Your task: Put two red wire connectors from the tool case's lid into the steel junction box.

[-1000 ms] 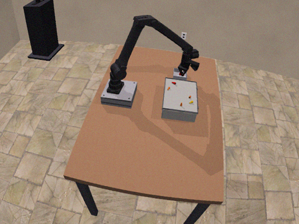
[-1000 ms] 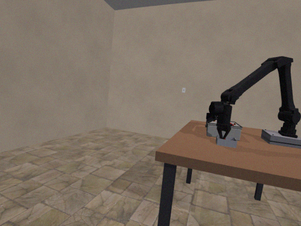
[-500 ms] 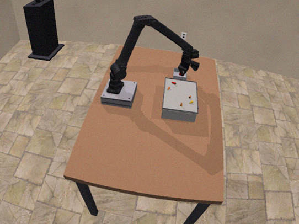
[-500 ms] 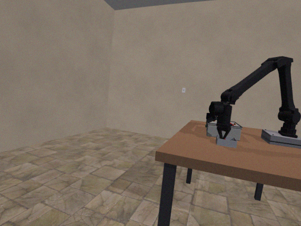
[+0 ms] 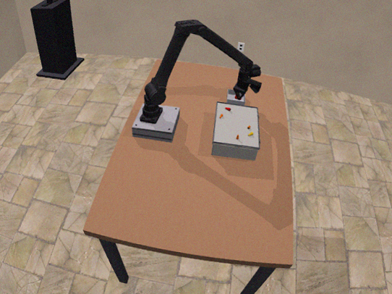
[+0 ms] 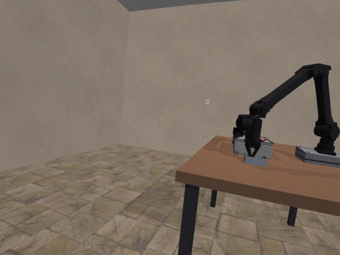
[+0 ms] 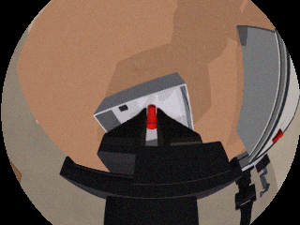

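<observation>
Pincer (image 5: 238,96) (image 6: 253,155) (image 7: 151,112): one, nearly closed, gripping a red wire connector (image 7: 152,118) at the steel junction box (image 5: 235,102) (image 6: 256,161) (image 7: 141,93). Box: open-topped, on the tabletop (image 5: 188,204) (image 6: 219,172) (image 7: 70,70), at twelve o'clock from the tool case (image 5: 234,151) (image 6: 238,149) (image 7: 260,75) in the top view. Case lid (image 5: 235,122), same view: another red connector (image 5: 228,108) (image 7: 278,136), eleven o'clock; orange connectors, ten, three and six; yellow connector (image 5: 250,133), four. Other box contents: cannot tell.
</observation>
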Robot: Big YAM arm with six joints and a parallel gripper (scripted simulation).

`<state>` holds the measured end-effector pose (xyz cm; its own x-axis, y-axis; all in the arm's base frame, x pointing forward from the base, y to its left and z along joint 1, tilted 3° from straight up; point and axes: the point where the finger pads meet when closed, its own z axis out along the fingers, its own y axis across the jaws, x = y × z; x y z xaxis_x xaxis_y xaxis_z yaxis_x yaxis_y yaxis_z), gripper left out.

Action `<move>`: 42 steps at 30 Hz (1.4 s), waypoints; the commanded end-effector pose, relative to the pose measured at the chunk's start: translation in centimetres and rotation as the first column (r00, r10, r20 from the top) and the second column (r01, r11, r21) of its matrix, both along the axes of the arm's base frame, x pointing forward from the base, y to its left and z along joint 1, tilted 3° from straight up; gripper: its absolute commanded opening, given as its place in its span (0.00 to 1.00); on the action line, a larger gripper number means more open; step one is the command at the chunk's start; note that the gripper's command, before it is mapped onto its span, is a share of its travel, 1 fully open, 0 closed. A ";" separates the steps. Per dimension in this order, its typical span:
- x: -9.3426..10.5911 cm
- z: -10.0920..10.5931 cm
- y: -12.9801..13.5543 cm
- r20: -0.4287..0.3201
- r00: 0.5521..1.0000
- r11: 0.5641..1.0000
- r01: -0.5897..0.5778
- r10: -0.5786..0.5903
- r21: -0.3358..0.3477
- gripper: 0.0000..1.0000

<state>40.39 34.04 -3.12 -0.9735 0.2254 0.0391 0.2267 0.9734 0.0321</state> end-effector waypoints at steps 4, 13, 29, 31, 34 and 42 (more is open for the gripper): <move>1.1 2.2 1.3 0.046 0.999 0.999 0.007 -0.009 0.035 0.10; 0.8 1.1 1.1 0.036 0.999 1.000 0.007 -0.008 0.027 0.10; 0.8 0.2 1.2 0.035 0.999 1.000 0.006 -0.007 0.025 0.10; 1.0 0.5 1.3 0.038 0.999 1.000 0.006 -0.007 0.029 0.10; 1.1 0.8 1.4 0.042 0.999 0.999 0.006 -0.008 0.032 0.10; 1.2 1.1 1.5 0.046 0.999 0.999 0.007 -0.008 0.035 0.10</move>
<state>40.32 34.07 -4.64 -0.9734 0.2256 0.0396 0.2269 0.9734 0.0312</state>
